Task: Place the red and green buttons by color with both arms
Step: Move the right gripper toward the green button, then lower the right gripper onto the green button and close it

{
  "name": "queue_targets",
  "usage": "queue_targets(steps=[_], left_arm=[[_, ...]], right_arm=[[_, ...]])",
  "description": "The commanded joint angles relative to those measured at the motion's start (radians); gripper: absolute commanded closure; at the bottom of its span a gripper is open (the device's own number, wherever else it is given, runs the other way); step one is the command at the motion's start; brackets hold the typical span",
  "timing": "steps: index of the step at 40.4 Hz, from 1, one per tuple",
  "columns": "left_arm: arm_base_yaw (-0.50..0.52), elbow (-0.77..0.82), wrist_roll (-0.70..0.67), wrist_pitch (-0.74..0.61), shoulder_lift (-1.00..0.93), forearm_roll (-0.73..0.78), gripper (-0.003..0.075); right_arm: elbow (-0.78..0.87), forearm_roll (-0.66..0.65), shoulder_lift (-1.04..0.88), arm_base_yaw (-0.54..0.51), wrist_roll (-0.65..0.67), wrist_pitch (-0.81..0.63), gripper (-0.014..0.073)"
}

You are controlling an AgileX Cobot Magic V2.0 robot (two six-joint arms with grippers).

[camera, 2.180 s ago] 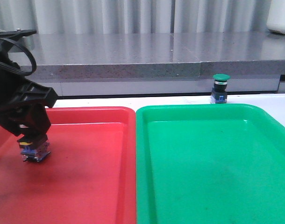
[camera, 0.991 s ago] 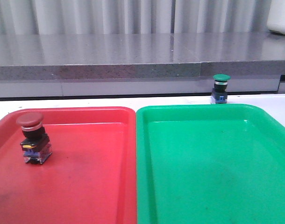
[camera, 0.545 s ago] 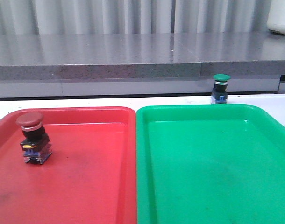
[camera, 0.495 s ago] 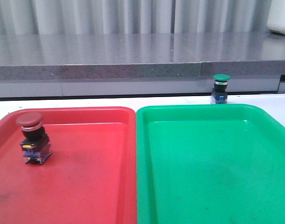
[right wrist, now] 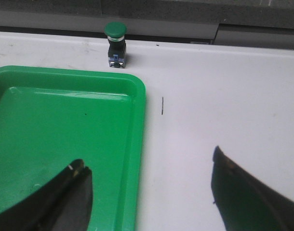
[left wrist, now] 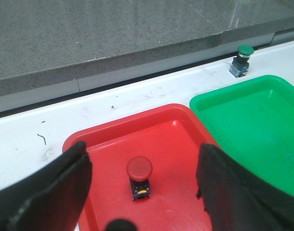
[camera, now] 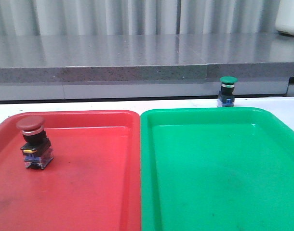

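The red button stands upright in the far left part of the red tray, free of any gripper. The green button stands on the white table just behind the green tray, outside it. My left gripper is open, high above the red button, fingers well apart. My right gripper is open and empty above the green tray's right rim and the bare table. Neither gripper shows in the front view.
A grey stone ledge runs along the back of the white table. The two trays sit side by side, rims almost touching. A white container stands on the ledge at the far right.
The left gripper, which was low over the red button 2.2 s ago, has let it go and left the front view. Nothing has moved in the last second.
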Motion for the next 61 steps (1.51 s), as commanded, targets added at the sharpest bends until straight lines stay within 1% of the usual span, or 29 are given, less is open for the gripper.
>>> queue_targets(steps=[1, 5, 9, 18, 23, 26, 31, 38, 43, 52, 61], left_arm=[[-0.007, -0.026, -0.002, -0.076, -0.001, -0.004, 0.0258], [-0.007, -0.026, -0.002, -0.076, -0.001, -0.004, 0.0258], [-0.007, -0.026, -0.002, -0.076, -0.001, -0.004, 0.0258], [-0.007, -0.026, -0.002, -0.076, -0.001, -0.004, 0.0258], [-0.007, -0.026, -0.002, -0.076, -0.001, -0.004, 0.0258], [-0.007, -0.026, -0.002, -0.076, -0.001, -0.004, 0.0258], [-0.007, -0.026, -0.002, -0.076, -0.001, -0.004, 0.0258], [-0.007, -0.026, -0.002, -0.076, -0.001, -0.004, 0.0258], [-0.007, -0.026, -0.002, -0.076, -0.001, -0.004, 0.0258], [-0.007, -0.026, -0.002, -0.076, -0.001, -0.004, 0.0258], [-0.007, -0.026, -0.002, -0.076, -0.001, -0.004, 0.0258]], right_arm=[[-0.034, -0.009, 0.005, -0.003, -0.008, -0.072, 0.0054], [-0.034, -0.009, 0.005, -0.003, -0.008, -0.081, 0.0054], [-0.034, -0.009, 0.005, -0.003, -0.008, -0.125, 0.0054], [-0.036, 0.008, 0.009, -0.003, -0.007, -0.174, 0.0054], [-0.077, 0.015, 0.067, -0.003, -0.007, -0.178, 0.0054], [-0.136, 0.039, 0.137, 0.0, -0.007, -0.154, 0.0054], [-0.258, 0.083, 0.261, 0.009, -0.008, -0.068, 0.0054], [-0.442, 0.083, 0.472, 0.058, -0.018, 0.016, 0.0054], [-0.557, 0.083, 0.622, 0.085, -0.05, 0.027, 0.0054], [-0.723, 0.072, 0.878, 0.084, -0.05, 0.025, 0.0054], [-0.896, 0.032, 1.11, 0.072, -0.05, 0.035, 0.0054]])
